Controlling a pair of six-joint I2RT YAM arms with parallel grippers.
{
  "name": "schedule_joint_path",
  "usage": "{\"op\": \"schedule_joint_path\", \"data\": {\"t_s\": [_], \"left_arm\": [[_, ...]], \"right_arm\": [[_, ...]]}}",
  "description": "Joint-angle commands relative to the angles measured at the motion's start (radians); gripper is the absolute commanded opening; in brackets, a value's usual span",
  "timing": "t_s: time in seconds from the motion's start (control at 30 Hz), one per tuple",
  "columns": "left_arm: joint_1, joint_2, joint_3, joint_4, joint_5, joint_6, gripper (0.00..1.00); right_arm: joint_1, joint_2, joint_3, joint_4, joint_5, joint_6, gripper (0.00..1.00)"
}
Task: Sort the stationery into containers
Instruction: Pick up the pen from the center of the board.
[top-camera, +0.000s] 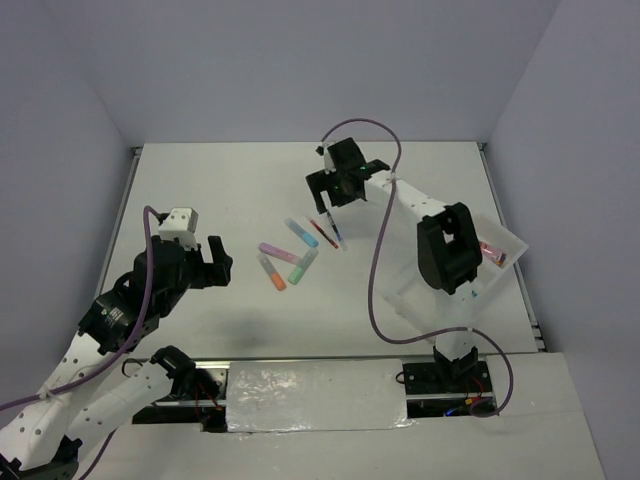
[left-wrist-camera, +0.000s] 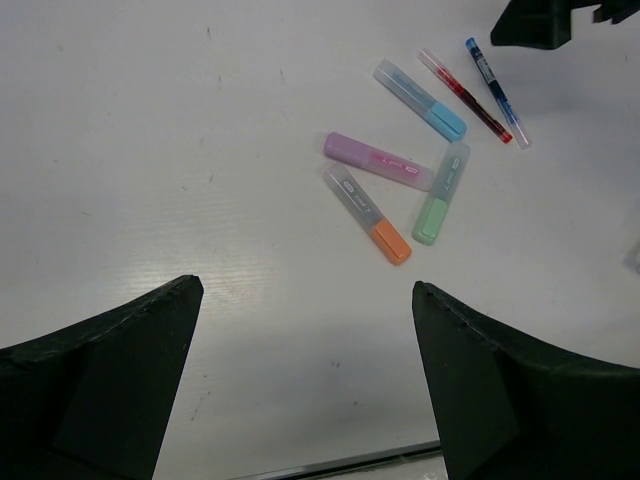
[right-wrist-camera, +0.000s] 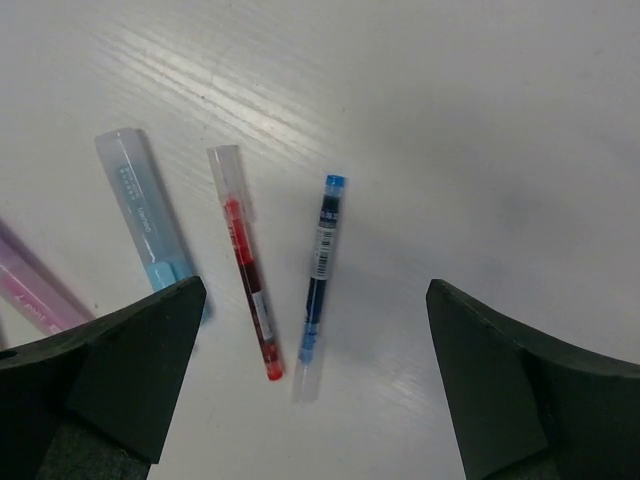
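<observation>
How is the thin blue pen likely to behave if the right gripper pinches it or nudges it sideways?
The blue pen looks slim and round, so a nudge would probably roll it, perhaps toward the red pen lying beside it. Its smooth, glossy plastic barrel may slip in a pinch. It looks stiff and is likely light.

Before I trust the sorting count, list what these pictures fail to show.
Top view: translucent white plastic tray, its sections largely hidden by the right arm.
Right wrist view: pale purple highlighter, cut off by the frame edge and the dark fingers.
Right wrist view: thin blue pen, label print too small to read.
</observation>
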Motion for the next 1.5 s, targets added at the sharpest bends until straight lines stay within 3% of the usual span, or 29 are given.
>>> {"op": "schedule_joint_path", "data": {"t_s": [0.0, 0.17, 0.2, 0.23, 0.43, 0.9, 1.0, 1.07, 1.3, 1.33, 1.47], "left_arm": [[0.002, -0.009, -0.004, 0.034, -0.015, 0.018, 0.99], [0.002, -0.017, -0.007, 0.036, -0.015, 0.018, 0.99], [0.003, -0.017, -0.007, 0.036, -0.014, 0.018, 0.99], [0.002, -0.015, -0.007, 0.036, -0.014, 0.018, 0.99], [0.002, -0.017, -0.007, 0.036, -0.012, 0.018, 0.99], [0.002, -0.024, -0.007, 0.034, -0.015, 0.018, 0.99], [0.002, -0.029, -0.008, 0.036, -0.017, 0.017, 0.99], [0.002, -0.029, -0.007, 0.034, -0.018, 0.017, 0.99], [0.002, -0.029, -0.007, 0.033, -0.021, 0.015, 0.99], [0.002, -0.031, -0.007, 0.034, -0.021, 0.015, 0.99], [0.003, -0.028, -0.007, 0.033, -0.021, 0.015, 0.99]], "right_arm": [[0.04, 0.061, 0.109, -0.088, 0.054, 0.048, 1.0], [0.05, 0.073, 0.063, -0.043, 0.092, 0.054, 0.97], [0.052, 0.076, 0.055, -0.048, 0.087, 0.054, 0.94], [0.052, 0.078, 0.05, -0.046, 0.1, 0.057, 0.79], [0.05, 0.116, 0.035, -0.043, 0.099, 0.05, 0.55], [0.046, 0.234, 0.077, -0.114, 0.105, 0.033, 0.38], [0.046, 0.208, 0.041, -0.097, 0.09, 0.024, 0.32], [0.041, 0.199, 0.027, -0.103, 0.079, 0.011, 0.23], [0.018, 0.139, -0.025, -0.079, 0.022, -0.001, 0.14], [0.009, 0.128, -0.037, -0.069, 0.018, -0.022, 0.0], [-0.008, 0.038, -0.08, -0.048, -0.001, -0.042, 0.0]]}}
